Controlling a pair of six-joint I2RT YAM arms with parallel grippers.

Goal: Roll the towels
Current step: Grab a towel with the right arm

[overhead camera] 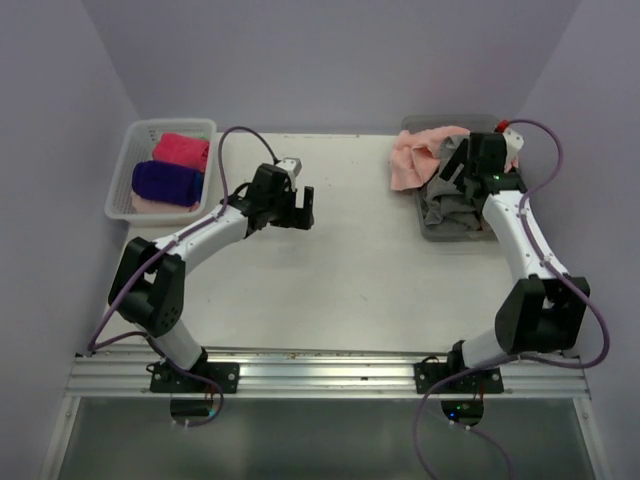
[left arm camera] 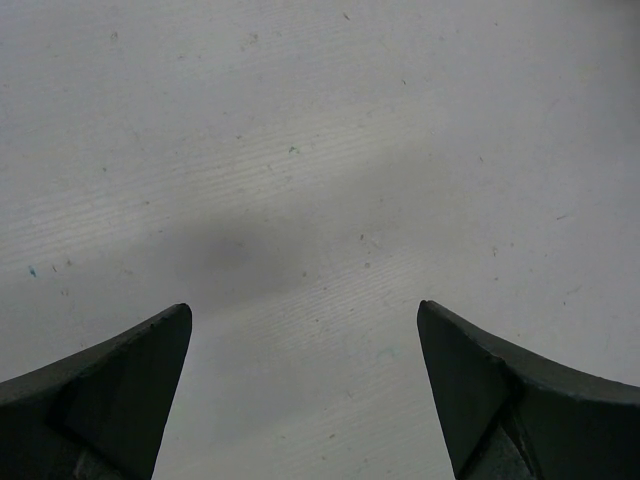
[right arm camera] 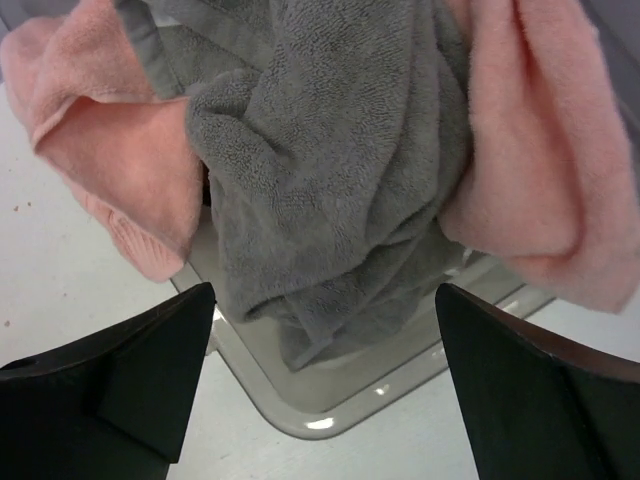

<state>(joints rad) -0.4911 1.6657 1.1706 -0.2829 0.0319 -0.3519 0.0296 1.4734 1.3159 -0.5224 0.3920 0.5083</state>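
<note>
The right claw point(right arm camera: 322, 300) hangs with its jaws wide apart over the grey tray point(right arm camera: 300, 410). There a grey towel point(right arm camera: 330, 170) and a salmon pink towel point(right arm camera: 130, 160) lie crumpled together, unrolled, so it seems poised to pick one out. The left claw point(left arm camera: 305, 315), also spread and empty, hovers over the bare bench point(overhead camera: 340, 270), probably to help roll there. A hot pink roll point(overhead camera: 182, 150) and a purple roll point(overhead camera: 167, 182) sit finished in the white basket point(overhead camera: 122, 175); something paler may lie beneath them.
</note>
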